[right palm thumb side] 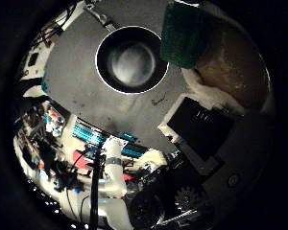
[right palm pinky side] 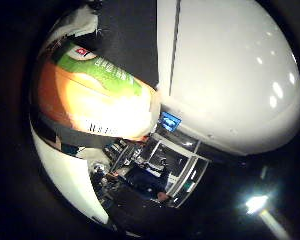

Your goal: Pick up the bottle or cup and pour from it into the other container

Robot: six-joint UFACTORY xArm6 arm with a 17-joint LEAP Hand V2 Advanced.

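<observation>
A bottle with an orange and green label (right palm pinky side: 90,90) fills much of the little finger side palm view, close to the palm. White parts of my right hand (right palm pinky side: 60,170) curl around it. In the thumb side palm view the same bottle shows its green cap (right palm thumb side: 187,34) and amber body (right palm thumb side: 230,62). The cap is near the rim of a round metal cup (right palm thumb side: 132,59), which stands upright on a grey table (right palm thumb side: 77,77). A black and white finger (right palm thumb side: 197,125) reaches in beside the bottle.
A large pale smooth surface (right palm pinky side: 230,70) with light spots fills one side of the little finger side palm view. Cluttered benches and equipment (right palm thumb side: 77,134) lie beyond the table edge. The white arm (right palm thumb side: 115,182) shows there too.
</observation>
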